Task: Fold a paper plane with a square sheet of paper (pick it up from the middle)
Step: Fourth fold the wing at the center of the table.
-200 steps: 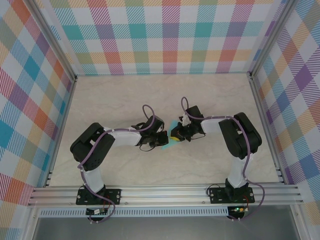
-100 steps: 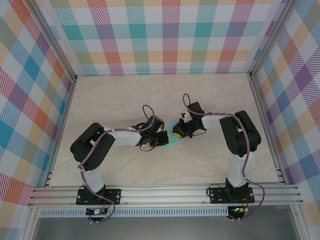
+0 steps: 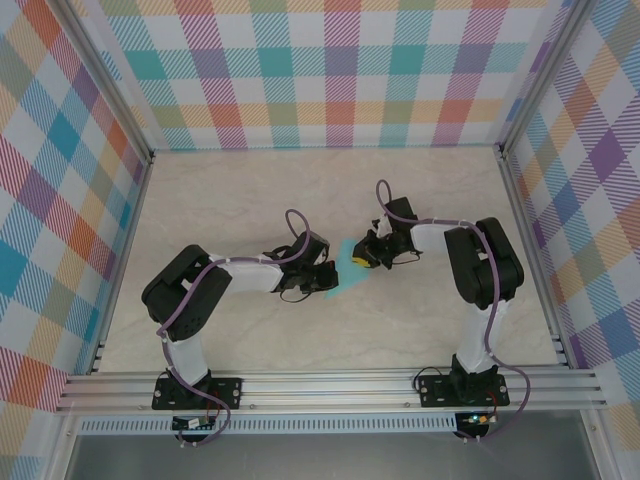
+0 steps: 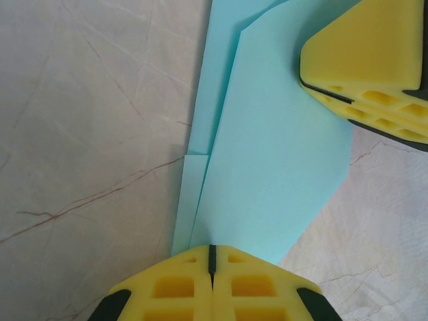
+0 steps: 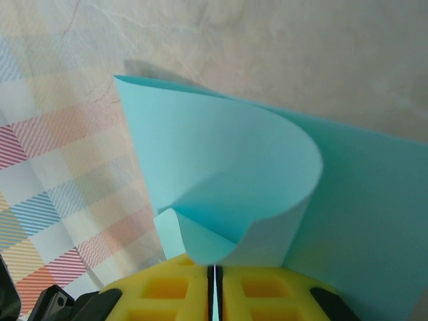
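Both grippers pinched on the part-folded sheet, mid-table

From above, I see the sheet of paper [image 3: 346, 273] on the table [image 3: 230, 200] near its middle, the left gripper [image 3: 322, 282] at its left end and the right gripper [image 3: 361, 259] at its far right. On the left wrist camera my jaws are fully closed on the near edge of the layered folds [image 4: 267, 174]. On the right wrist camera the jaws are slightly apart, nipping a flap that bows up in a loose curl [image 5: 221, 154]. My worry is that curl: pressed down off-line it would crease crooked — and any pull between the two pinches could tear the paper or slip it free.
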You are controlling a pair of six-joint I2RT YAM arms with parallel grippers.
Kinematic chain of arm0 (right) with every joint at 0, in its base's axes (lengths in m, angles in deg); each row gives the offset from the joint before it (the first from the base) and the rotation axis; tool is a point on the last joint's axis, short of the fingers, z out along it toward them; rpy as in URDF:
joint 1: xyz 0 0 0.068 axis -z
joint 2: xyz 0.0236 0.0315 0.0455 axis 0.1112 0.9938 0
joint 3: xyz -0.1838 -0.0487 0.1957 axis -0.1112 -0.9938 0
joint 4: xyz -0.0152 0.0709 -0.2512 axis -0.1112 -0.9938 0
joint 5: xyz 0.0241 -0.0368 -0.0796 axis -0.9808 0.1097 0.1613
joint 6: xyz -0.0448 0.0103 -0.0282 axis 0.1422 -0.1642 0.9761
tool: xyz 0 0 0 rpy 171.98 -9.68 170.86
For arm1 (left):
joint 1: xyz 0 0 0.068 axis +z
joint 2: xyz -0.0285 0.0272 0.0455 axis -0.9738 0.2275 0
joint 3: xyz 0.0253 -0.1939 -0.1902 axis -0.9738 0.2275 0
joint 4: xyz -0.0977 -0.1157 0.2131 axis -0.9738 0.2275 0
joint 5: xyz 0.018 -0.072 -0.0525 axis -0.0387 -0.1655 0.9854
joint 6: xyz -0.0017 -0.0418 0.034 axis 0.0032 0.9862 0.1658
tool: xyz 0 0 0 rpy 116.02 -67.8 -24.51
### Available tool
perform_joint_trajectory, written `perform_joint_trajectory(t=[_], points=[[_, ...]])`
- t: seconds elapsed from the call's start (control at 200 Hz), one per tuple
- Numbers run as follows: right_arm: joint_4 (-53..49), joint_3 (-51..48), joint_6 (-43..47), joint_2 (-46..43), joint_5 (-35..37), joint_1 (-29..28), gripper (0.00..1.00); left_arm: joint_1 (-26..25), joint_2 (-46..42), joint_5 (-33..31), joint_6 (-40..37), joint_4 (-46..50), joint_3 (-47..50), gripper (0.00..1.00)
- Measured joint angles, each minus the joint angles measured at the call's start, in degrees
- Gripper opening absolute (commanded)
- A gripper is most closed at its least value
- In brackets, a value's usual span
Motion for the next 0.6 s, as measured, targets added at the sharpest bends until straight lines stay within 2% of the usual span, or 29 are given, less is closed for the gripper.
perform_joint_trajectory(t=[0.6], points=[[-4.59, 7.54, 3.72, 0.98, 7.21, 3.45, 0.14, 0.0, 0.0, 0.11, -0.04, -0.02, 0.0, 0.01]])
